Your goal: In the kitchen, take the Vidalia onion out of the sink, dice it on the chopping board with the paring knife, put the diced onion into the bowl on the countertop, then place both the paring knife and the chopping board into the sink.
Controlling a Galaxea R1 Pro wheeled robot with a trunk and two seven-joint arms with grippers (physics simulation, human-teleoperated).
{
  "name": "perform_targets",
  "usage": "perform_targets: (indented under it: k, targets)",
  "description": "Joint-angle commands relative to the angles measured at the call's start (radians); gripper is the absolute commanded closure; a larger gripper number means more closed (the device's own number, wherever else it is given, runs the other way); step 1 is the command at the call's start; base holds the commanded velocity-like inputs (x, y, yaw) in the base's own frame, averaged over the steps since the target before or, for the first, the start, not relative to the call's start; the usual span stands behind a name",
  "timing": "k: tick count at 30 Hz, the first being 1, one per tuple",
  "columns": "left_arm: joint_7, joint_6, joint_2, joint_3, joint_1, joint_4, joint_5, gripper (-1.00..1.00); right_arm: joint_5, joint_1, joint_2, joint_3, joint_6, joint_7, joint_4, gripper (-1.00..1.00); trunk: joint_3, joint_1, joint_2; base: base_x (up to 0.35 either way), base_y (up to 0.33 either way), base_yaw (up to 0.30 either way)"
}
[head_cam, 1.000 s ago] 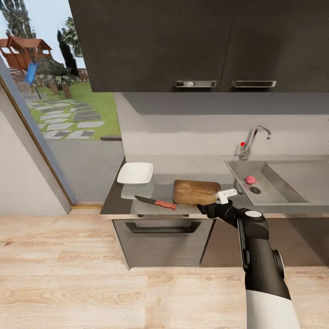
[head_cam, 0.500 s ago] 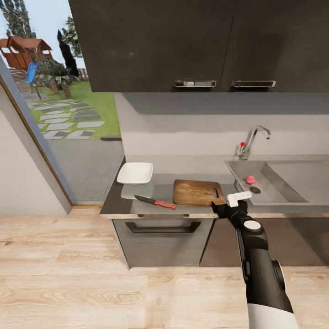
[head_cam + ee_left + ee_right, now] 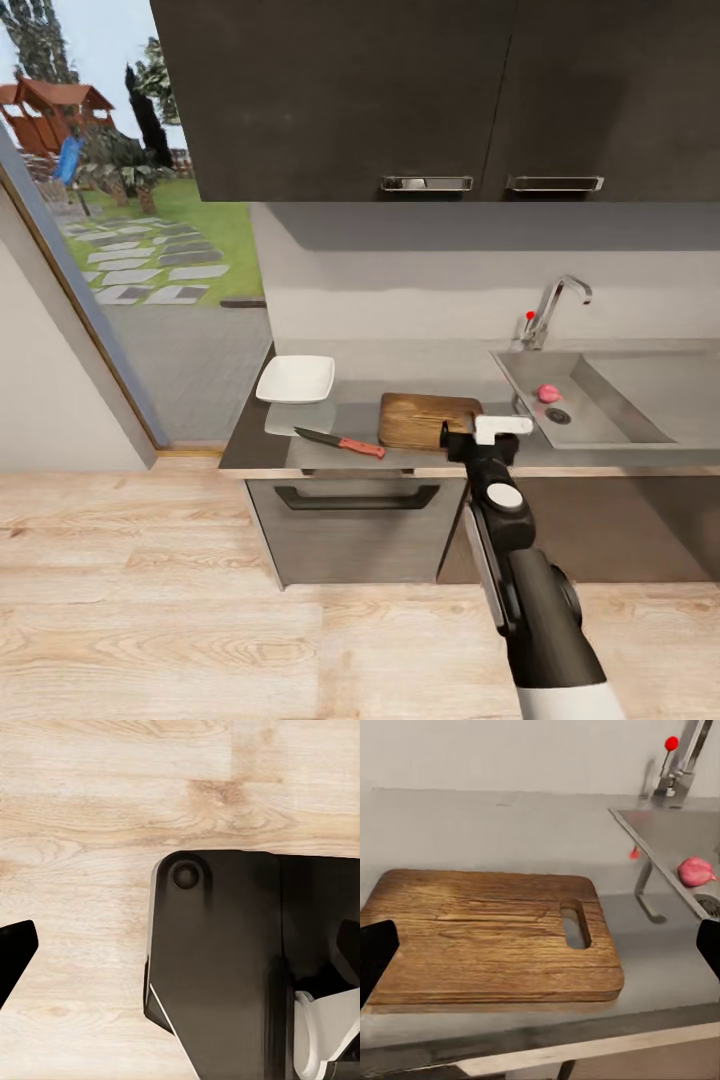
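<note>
The pink Vidalia onion (image 3: 548, 393) lies in the grey sink (image 3: 600, 415) beside the round drain, and shows too in the right wrist view (image 3: 695, 871). The brown chopping board (image 3: 420, 420) lies flat on the grey countertop (image 3: 250, 450). Left of it rest the paring knife (image 3: 340, 441) with its orange-red handle and, further back, the white bowl (image 3: 296, 379). My right gripper (image 3: 478, 432) hovers at the board's right front corner, open and empty; its wrist view faces the board (image 3: 491, 937) between two wide-apart fingertips (image 3: 375, 952). My left gripper (image 3: 180, 945) is open over the floor.
A chrome tap (image 3: 552, 303) with a red dot stands behind the sink. Black upper cabinets (image 3: 430, 90) hang above the counter. A dark oven front (image 3: 355, 525) sits below the worktop. A glass door to the garden is at the left, with light wood floor (image 3: 150, 600) in front.
My right gripper first swung right toward the sink's front edge, then came back left to the board's right front corner, with the forearm swinging left. Nothing on the counter moved.
</note>
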Motion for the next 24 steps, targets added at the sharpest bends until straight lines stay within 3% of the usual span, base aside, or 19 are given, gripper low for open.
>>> perform_targets:
  k: [1,2,6,9,10,15,21,24]
  targets:
    - [-0.003,-0.001,-0.001,0.003,0.001,-0.002,0.002,-1.0,-0.007,0.012,0.0,0.009,-0.024,-0.009,-0.002,-1.0,-0.002,0.001,-0.002,0.0,0.0,0.0]
    - [-0.003,-0.001,0.0,0.003,0.001,-0.002,0.002,-1.0,-0.025,0.046,0.0,0.036,-0.103,-0.018,-0.008,-1.0,-0.002,0.001,-0.002,0.0,0.0,0.0]
    - [-0.003,-0.001,0.001,0.004,0.001,-0.002,0.002,-1.0,-0.031,0.089,0.0,0.059,-0.146,-0.019,-0.012,-1.0,-0.002,0.001,-0.002,0.0,0.0,0.0]
    - [-0.003,-0.001,0.001,0.004,0.001,-0.002,0.002,-1.0,-0.032,0.123,0.0,0.064,-0.18,-0.017,-0.019,-1.0,-0.002,0.001,-0.002,0.0,0.0,0.0]
    - [-0.003,-0.001,0.001,0.004,0.001,-0.002,0.002,-1.0,-0.033,0.165,0.0,0.066,-0.231,-0.014,-0.031,-1.0,-0.002,0.001,-0.002,0.0,0.0,0.0]
    - [-0.003,-0.001,0.001,0.005,0.001,-0.002,0.002,-1.0,-0.032,0.242,0.0,0.069,-0.308,-0.013,-0.044,-1.0,-0.002,0.001,-0.002,0.0,0.0,0.0]
    - [-0.003,-0.001,0.001,0.005,0.001,-0.002,0.003,-1.0,-0.03,0.382,0.0,0.084,-0.412,-0.012,-0.05,-1.0,-0.002,0.001,-0.002,0.0,0.0,0.0]
    - [-0.003,-0.001,0.002,0.005,0.001,-0.002,0.003,-1.0,-0.03,0.436,-0.026,0.124,-0.457,-0.012,-0.05,-1.0,-0.002,0.001,-0.002,0.0,0.0,0.0]
